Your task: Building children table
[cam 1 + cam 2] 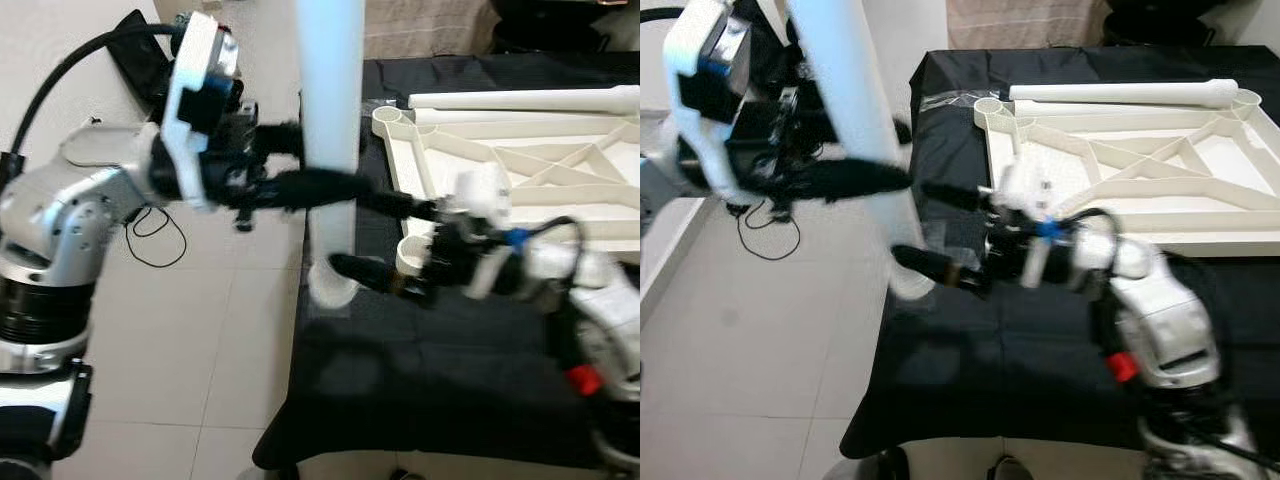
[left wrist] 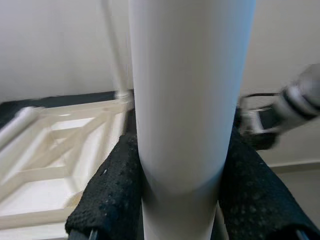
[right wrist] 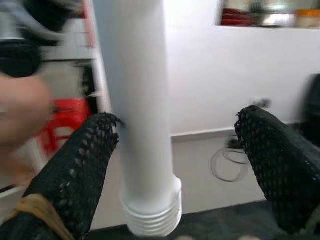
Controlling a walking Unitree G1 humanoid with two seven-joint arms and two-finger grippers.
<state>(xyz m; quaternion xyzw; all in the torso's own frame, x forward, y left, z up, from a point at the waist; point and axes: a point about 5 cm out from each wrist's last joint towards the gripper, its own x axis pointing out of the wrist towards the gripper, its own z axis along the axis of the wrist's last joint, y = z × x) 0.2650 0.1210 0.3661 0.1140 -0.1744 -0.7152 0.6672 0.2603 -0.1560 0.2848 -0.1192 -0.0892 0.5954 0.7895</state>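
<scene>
Black cloth covers the table where the upturned tabletop lies; my left gripper clamps the upright leg. In my right wrist view, my right gripper straddles it unclosed; the threaded end could miss its corner socket if tilted.

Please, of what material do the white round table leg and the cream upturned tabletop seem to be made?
The white round table leg, clamped in the left gripper, looks like smooth moulded plastic with a soft sheen; its lower end is ribbed like a thread. The cream upturned tabletop also seems matte plastic, given its moulded ribs and round corner sockets.
</scene>
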